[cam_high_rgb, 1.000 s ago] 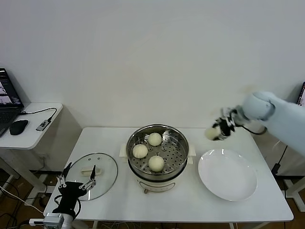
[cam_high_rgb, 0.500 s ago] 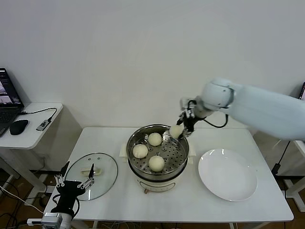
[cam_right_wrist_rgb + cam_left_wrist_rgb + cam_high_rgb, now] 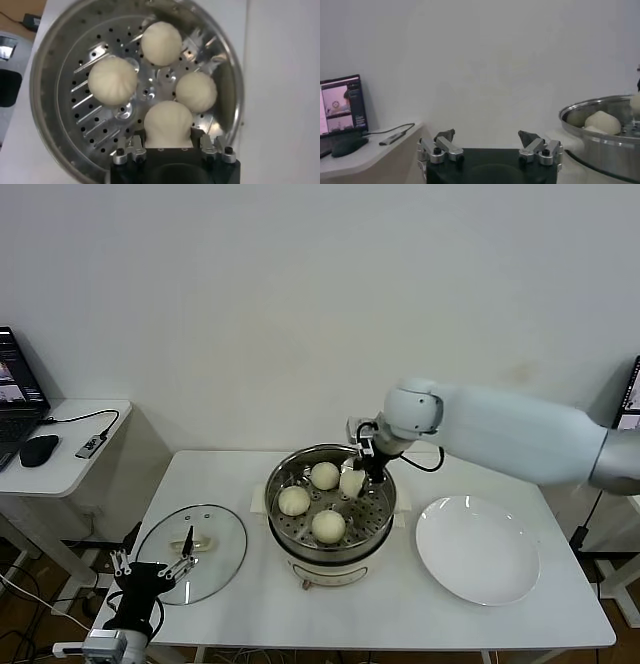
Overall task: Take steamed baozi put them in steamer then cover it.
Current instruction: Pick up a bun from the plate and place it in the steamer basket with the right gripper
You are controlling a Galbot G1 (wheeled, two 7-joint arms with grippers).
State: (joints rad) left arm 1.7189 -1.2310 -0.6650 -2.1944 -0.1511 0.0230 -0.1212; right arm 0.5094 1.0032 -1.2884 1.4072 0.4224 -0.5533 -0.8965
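Note:
The steel steamer (image 3: 282,529) stands mid-table with three steamed baozi (image 3: 324,475) (image 3: 294,500) (image 3: 328,526) on its perforated tray. My right gripper (image 3: 355,474) hangs over the steamer's far right part, shut on a fourth baozi (image 3: 351,483) just above the tray. The right wrist view shows that held baozi (image 3: 168,120) between the right gripper's (image 3: 168,134) fingers, over the steamer (image 3: 50,60), beside the other three (image 3: 161,42) (image 3: 113,80) (image 3: 196,91). The glass cover (image 3: 205,534) lies flat to the left of the steamer. My left gripper (image 3: 152,565) waits open at the cover's near edge, empty (image 3: 487,135).
A white plate (image 3: 478,549) lies empty to the right of the steamer. A low side table (image 3: 70,469) with a laptop, mouse and cable stands to the far left. The steamer's rim (image 3: 600,112) shows in the left wrist view.
My right arm carried the baozi leftward from beyond the plate to over the steamer and lowered it toward the tray. The left gripper stayed nearly still by the cover.

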